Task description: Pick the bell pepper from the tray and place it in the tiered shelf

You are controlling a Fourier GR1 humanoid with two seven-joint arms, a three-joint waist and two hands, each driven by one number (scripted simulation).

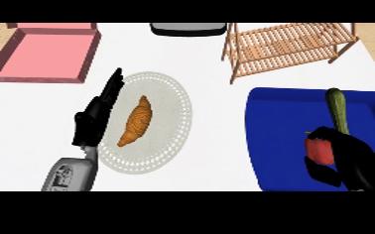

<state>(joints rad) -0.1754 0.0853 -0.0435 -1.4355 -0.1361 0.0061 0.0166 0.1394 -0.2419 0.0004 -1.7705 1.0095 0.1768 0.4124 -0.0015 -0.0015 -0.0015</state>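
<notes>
— Where was your pepper?
— At the tray's right side, your right hand curled round it; the shelf stood beyond the tray. Your left hand, left of the tray, was straight-fingered, holding nothing.

The grey left forearm comes in at the lower left edge. Its black left hand stretches away from the robot, with the fingers straight, close together and slanted a little to the right. At the lower right corner, the right hand is curled round the bell pepper, black showing above and below it.
</notes>
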